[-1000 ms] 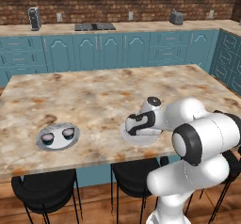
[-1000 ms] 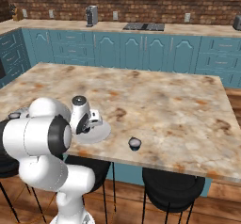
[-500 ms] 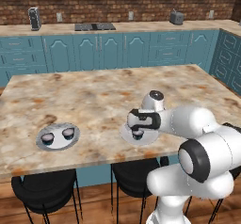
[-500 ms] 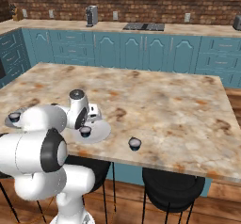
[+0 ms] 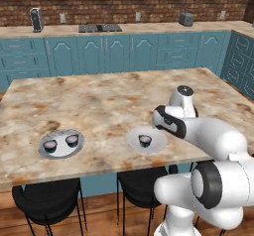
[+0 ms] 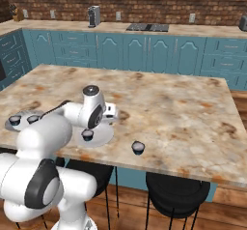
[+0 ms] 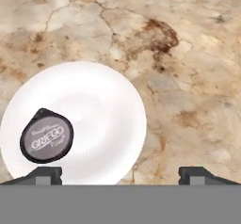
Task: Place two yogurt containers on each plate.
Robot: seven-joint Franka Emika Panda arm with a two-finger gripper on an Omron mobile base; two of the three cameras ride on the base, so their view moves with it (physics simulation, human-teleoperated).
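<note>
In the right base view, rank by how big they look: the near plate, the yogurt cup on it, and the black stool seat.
1. Black stool seat, though nearness enlarges it.
2. Near plate.
3. Yogurt cup on it.

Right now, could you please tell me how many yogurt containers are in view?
4. Two sit on the left plate: one and another. One sits on the near plate. The last stands alone on the counter.
</note>
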